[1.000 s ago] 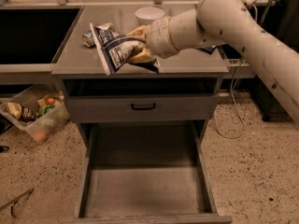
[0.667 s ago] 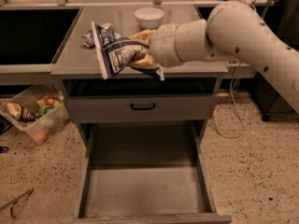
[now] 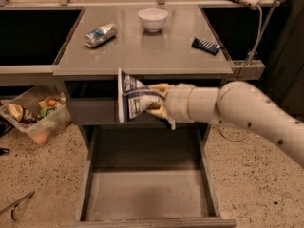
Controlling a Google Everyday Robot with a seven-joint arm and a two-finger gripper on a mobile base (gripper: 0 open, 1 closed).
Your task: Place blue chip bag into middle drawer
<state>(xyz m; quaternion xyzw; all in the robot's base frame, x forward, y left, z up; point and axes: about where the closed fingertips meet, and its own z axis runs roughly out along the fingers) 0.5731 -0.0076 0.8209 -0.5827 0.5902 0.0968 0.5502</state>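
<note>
My gripper is shut on the blue chip bag, a crumpled dark-blue-and-white foil bag. It holds the bag upright in the air in front of the cabinet, below the countertop's front edge and above the open middle drawer. The drawer is pulled out, wide and grey with a flat floor and low side walls; nothing shows inside it. My white arm reaches in from the right.
On the grey countertop lie a silver-blue can, a white bowl and a small dark-blue bar wrapper. A clear bin of snacks sits on the floor at left. Cables hang at right.
The gripper has carried the chip bag off the countertop, forward and down in front of the cabinet above the open drawer. The can, bowl and wrapper now show on the counter.
</note>
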